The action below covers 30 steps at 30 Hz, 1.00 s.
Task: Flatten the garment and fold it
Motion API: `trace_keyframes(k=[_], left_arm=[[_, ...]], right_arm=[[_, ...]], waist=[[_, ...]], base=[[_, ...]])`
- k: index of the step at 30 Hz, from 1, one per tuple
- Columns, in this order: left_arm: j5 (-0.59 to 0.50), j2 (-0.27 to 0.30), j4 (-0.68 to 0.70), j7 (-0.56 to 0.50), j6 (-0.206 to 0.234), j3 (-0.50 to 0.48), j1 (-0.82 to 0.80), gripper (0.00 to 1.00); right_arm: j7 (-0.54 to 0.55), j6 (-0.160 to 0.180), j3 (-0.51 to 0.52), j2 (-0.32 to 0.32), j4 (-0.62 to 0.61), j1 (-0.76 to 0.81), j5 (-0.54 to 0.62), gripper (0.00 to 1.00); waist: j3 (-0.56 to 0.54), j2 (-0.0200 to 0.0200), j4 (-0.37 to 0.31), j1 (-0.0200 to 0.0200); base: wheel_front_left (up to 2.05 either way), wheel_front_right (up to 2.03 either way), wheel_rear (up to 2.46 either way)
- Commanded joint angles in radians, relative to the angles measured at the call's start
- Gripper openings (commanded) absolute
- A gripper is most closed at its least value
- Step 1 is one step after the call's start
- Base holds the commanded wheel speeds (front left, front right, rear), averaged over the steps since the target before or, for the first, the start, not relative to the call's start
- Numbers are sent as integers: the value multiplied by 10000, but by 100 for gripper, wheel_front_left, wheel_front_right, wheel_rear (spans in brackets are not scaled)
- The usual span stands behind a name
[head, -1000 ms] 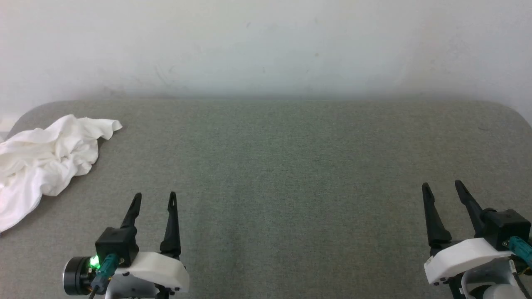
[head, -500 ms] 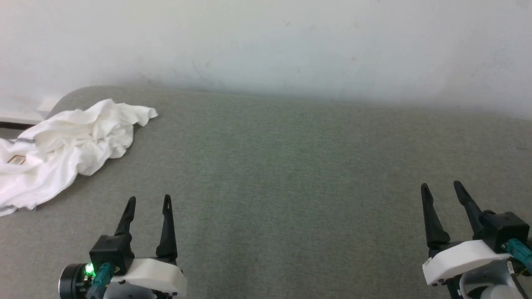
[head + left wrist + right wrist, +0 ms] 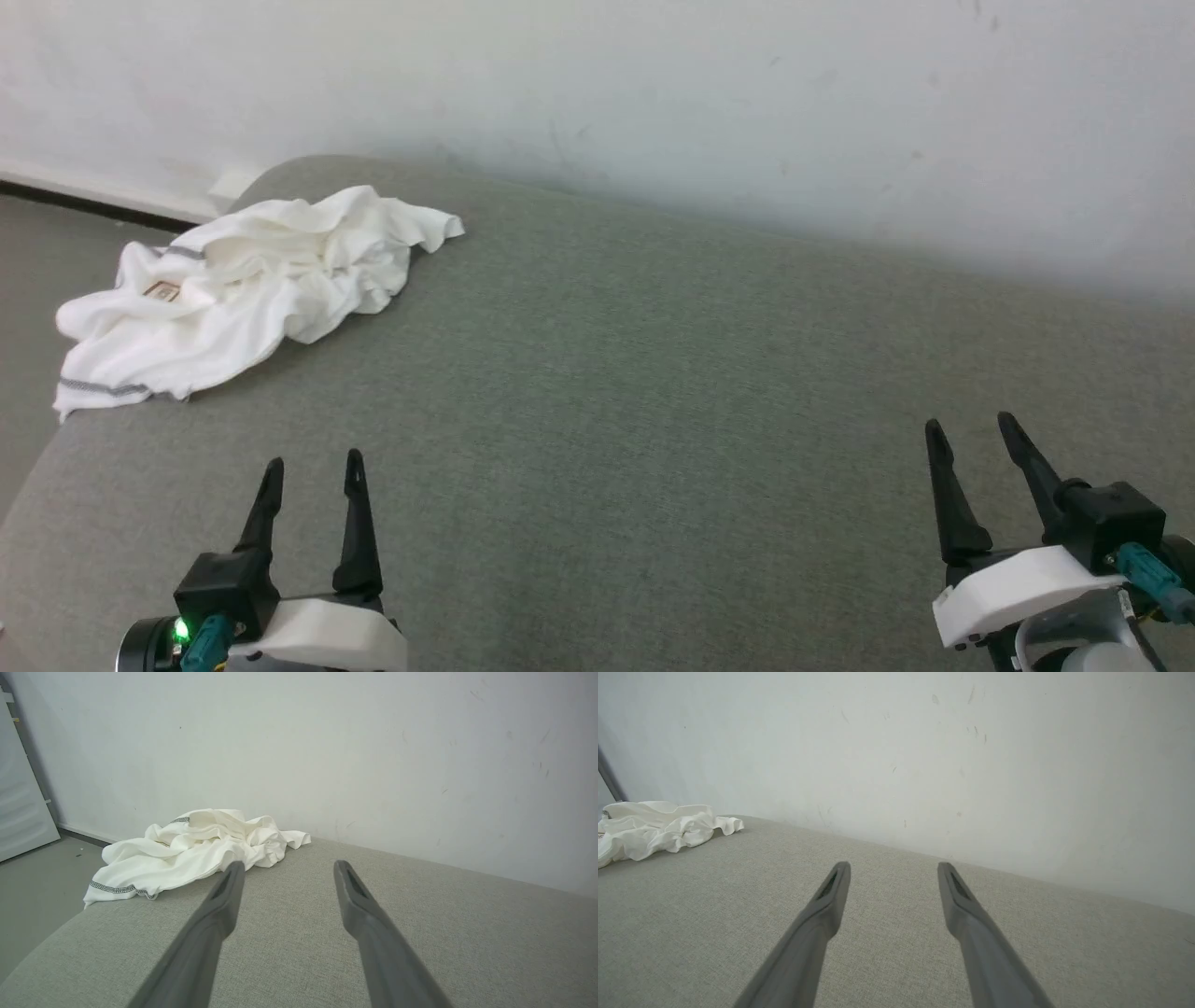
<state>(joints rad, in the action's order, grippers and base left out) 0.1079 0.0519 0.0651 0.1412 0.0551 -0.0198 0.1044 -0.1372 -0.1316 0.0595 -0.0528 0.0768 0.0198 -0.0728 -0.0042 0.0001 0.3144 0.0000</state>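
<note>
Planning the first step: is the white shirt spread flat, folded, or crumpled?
Crumpled. The garment lies in a wrinkled heap at the far left corner of the grey surface, layers bunched over each other.

Garment (image 3: 280, 280) on surface (image 3: 653, 420), far-left corner

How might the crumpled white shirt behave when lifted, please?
The garment lies in soft bunched folds, so it will probably hang limp. It reaches the edge of the grey surface, so a push might slide it off.

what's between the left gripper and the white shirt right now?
Nothing: only bare grey fabric surface separates the open left gripper from the crumpled garment, as the head and left wrist views show.
</note>
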Motion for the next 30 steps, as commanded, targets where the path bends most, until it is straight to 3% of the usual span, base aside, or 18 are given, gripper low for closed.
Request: trace_keyframes(k=[1,17,30], left_arm=[[110,-10,82,108,146,-52,157,100],[365,-12,185,442,330,-122,569,100],[543,-14,205,693,449,-83,847,100]], right_arm=[[-109,5,-30,15,59,-123,-39,100],[-312,7,-255,19,338,-202,-170,100],[-522,8,-275,21,550,-149,-341,100]], waist=[[-11,-1,503,0],[-170,-1,1876,0],[-284,-1,2576,0]], base=[[0,0,0],[0,0,0],[-4,-4,-4]])
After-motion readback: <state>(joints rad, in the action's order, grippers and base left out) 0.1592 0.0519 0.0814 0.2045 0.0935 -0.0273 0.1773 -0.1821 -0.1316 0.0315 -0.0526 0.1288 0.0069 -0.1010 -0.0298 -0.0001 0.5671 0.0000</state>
